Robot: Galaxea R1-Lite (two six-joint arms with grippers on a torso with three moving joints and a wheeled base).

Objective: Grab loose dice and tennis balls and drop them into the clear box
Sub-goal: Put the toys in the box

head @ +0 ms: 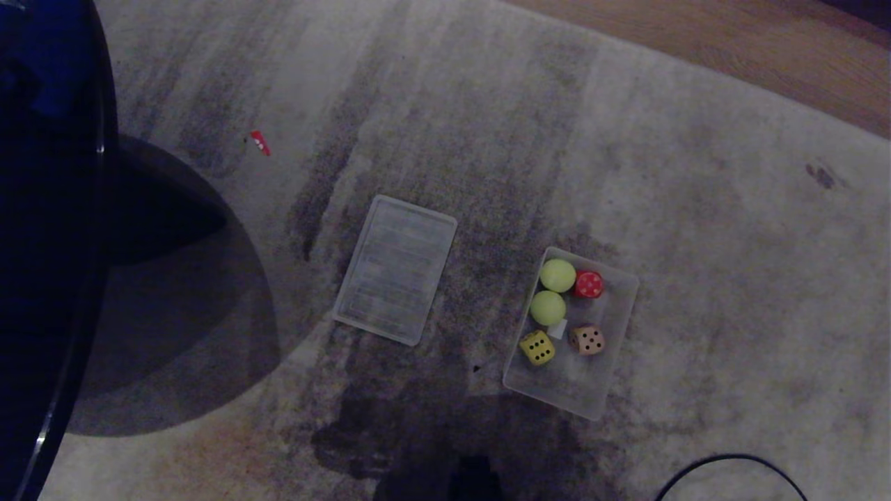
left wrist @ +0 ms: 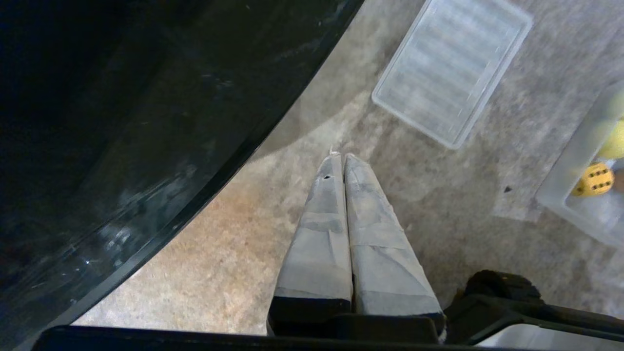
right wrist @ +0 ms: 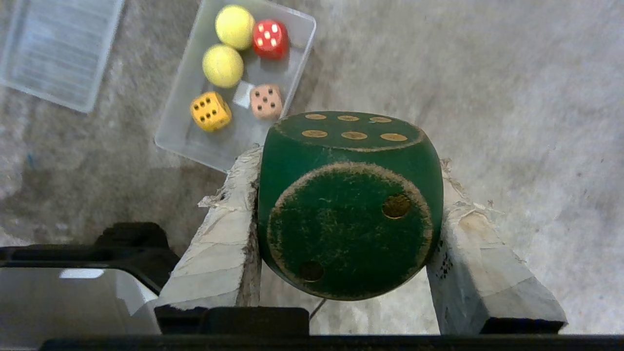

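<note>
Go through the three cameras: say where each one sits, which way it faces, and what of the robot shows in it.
Head view: high on the robot, facing down at the grey carpet; no gripper shows.
Left wrist view: behind the shut left gripper, facing the carpet beside a dark curved tabletop.
Right wrist view: behind the right gripper, which clamps a dark green die, facing down.
All three share the clear plastic box and the flat ribbed translucent lid.
</note>
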